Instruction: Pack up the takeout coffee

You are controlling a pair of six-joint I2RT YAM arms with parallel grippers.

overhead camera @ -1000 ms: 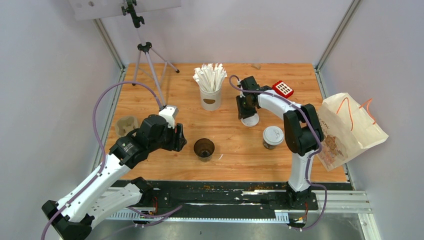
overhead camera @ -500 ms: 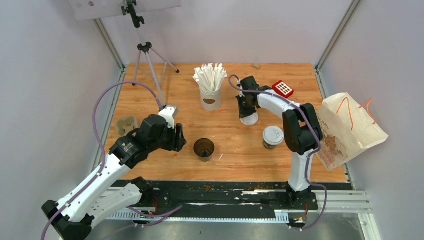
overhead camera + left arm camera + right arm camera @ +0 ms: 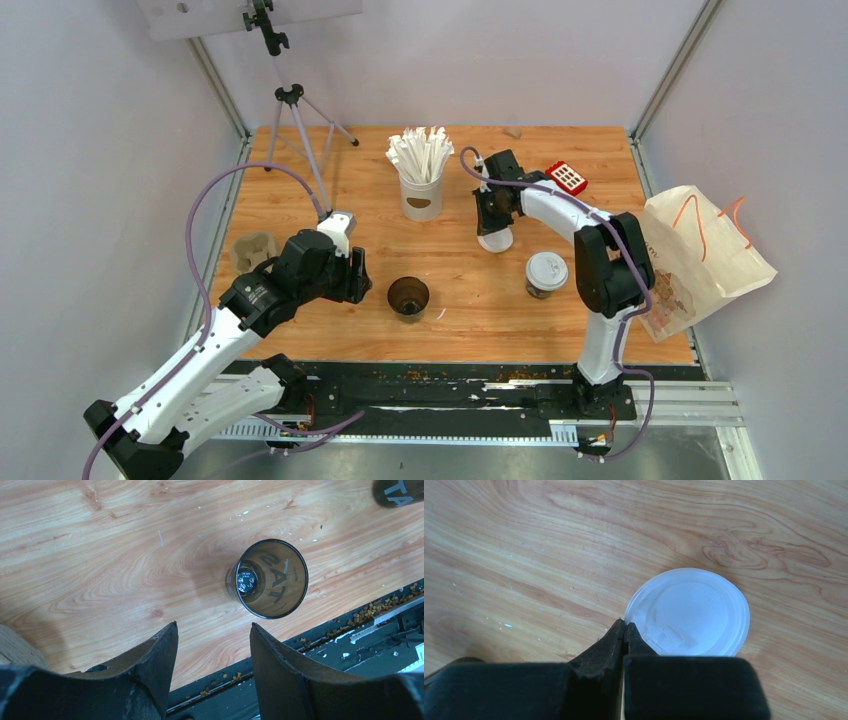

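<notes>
Right wrist view gives you the loose lid (image 3: pixel 694 610), round and translucent white. It lies on the table (image 3: pixel 524 555) with its flat face upward, directly ahead of the right pincer (image 3: pixel 624 629), which is clenched on the lid's near-left rim. A second ago those jaws stood apart and the lid sat slightly further right; the left arm has not moved. Your left pincer (image 3: pixel 214 627) is released and holds nothing. The open cup (image 3: pixel 270 580), dark brown with lettering, stands just ahead of it, mouth up, long axis vertical. The lidded cup (image 3: pixel 546 273) stands upright behind the right pincer, toward its arm's base.
</notes>
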